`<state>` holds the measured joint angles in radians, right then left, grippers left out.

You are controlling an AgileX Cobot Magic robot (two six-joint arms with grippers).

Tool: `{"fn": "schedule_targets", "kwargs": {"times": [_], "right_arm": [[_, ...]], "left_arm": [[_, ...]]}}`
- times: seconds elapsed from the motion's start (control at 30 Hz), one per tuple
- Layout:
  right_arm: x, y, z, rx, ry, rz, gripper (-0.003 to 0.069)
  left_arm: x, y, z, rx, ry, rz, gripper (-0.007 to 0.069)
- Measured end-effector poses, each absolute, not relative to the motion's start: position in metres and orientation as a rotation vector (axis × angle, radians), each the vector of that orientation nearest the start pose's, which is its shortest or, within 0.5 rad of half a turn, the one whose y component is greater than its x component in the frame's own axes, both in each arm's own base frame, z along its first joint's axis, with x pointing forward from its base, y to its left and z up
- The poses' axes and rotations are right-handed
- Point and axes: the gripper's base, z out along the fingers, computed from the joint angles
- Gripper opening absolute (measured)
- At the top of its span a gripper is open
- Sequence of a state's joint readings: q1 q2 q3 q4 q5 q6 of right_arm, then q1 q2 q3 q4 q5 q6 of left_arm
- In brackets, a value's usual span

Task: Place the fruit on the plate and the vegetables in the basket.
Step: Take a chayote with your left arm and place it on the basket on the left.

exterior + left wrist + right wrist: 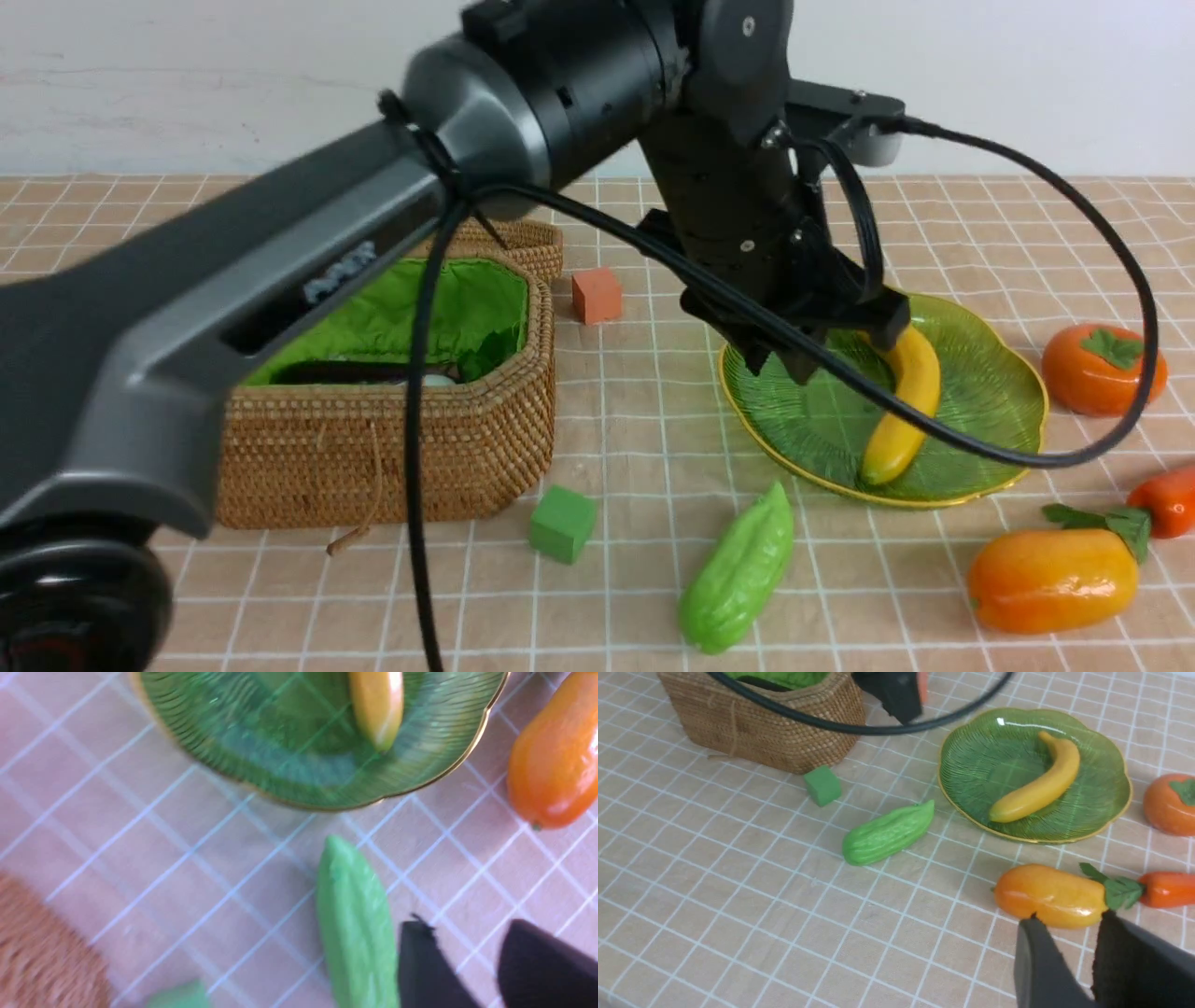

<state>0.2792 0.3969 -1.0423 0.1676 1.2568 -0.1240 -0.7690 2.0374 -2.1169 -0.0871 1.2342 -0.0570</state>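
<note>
A yellow banana (904, 401) lies on the green plate (999, 411). My left gripper (831, 347) hovers over the plate's near-left part. In the left wrist view it (467, 924) is open and empty, next to the light-green gourd (356, 933). My right gripper (1071, 918) is open and empty, its tips high above the table. The carrot (1164, 889) lies beside the mango and the persimmon (1168, 805) right of the plate. The basket (392, 439) at left holds a dark eggplant (345, 373) and green leaves (490, 350).
A green cube (562, 523) sits in front of the basket and an orange cube (596, 294) behind it, beside a shallow wicker lid (527, 245). The left arm and its black cable (1027, 457) stretch across the plate. A checked cloth (607, 448) covers the table.
</note>
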Motion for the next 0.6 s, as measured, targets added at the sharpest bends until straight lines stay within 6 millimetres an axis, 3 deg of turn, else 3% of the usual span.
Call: {"fn": "schedule_targets", "kwargs": {"times": [0.07, 0.13, 0.17, 0.23, 0.27, 0.3, 0.33, 0.43, 0.5, 0.57, 0.6], "right_arm": [[0.000, 0.015, 0.406, -0.456, 2.057, 0.294, 0.0197], [-0.001, 0.015, 0.406, -0.454, 2.058, 0.301, 0.0199], [-0.001, 0.015, 0.406, -0.454, 2.058, 0.302, 0.0199], [-0.001, 0.017, 0.407, -0.458, 2.057, 0.329, 0.0200], [-0.001, 0.017, 0.407, -0.458, 2.056, 0.332, 0.0200], [-0.002, 0.019, 0.407, -0.463, 2.054, 0.368, 0.0200], [-0.003, 0.020, 0.407, -0.464, 2.054, 0.372, 0.0200], [-0.004, 0.023, 0.408, -0.474, 2.049, 0.421, 0.0200], [-0.005, 0.024, 0.408, -0.477, 2.047, 0.439, 0.0200], [-0.005, 0.024, 0.408, -0.479, 2.047, 0.445, 0.0200], [-0.005, 0.025, 0.408, -0.479, 2.046, 0.447, 0.0200]], "left_arm": [[0.305, -0.317, 0.336, 0.972, 2.544, -0.342, 0.0097], [0.293, -0.321, 0.318, 1.040, 2.583, -0.285, 0.0108], [0.292, -0.322, 0.318, 1.044, 2.581, -0.282, 0.0108], [0.285, -0.330, 0.285, 1.141, 2.607, -0.207, 0.0215], [0.285, -0.329, 0.283, 1.146, 2.608, -0.195, 0.0227], [0.289, -0.336, 0.261, 1.164, 2.608, -0.176, 0.0344], [0.290, -0.336, 0.258, 1.165, 2.610, -0.171, 0.0371], [0.301, -0.345, 0.227, 1.140, 2.614, -0.158, 0.0566], [0.307, -0.350, 0.209, 1.132, 2.620, -0.152, 0.0638], [0.311, -0.353, 0.188, 1.140, 2.641, -0.131, 0.0649], [0.311, -0.353, 0.188, 1.138, 2.642, -0.130, 0.0647]]}}
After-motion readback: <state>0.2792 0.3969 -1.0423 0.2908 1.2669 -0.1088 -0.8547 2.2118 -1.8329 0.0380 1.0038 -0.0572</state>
